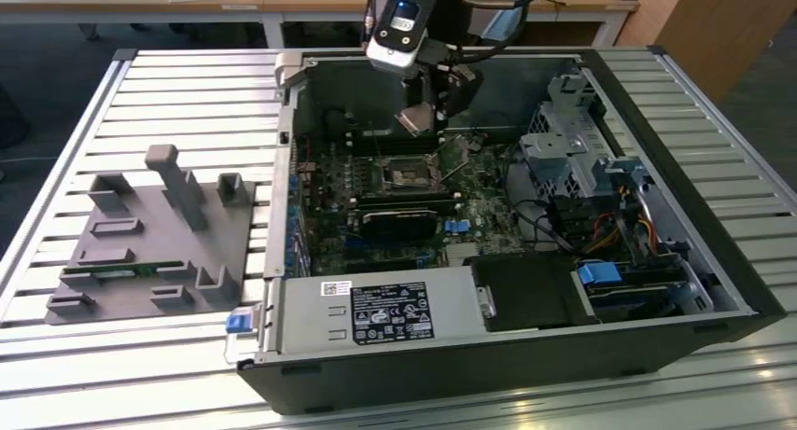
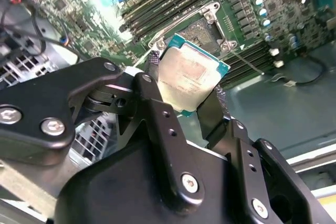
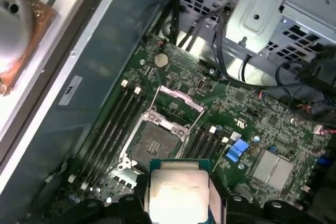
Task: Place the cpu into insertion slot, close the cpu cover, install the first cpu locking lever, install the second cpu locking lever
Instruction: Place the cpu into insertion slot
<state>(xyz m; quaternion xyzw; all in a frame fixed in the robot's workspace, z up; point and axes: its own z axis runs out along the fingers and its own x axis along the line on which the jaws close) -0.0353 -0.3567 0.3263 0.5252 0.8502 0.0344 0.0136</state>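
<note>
End effector (image 2: 188, 81) clamped on cpu (image 2: 181, 69): square chip, silvery top, green edge, hanging above bare insertion slot (image 3: 156, 145); cpu cover (image 3: 177, 103) raised.

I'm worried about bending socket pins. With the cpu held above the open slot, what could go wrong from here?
1. The gripper pinches the cpu by two edges only, above the insertion slot. If it slips or comes down askew, it could land crooked on the contacts.
2. The cpu cover stands raised beside the slot, so the fingers might catch it on the way down.
</note>
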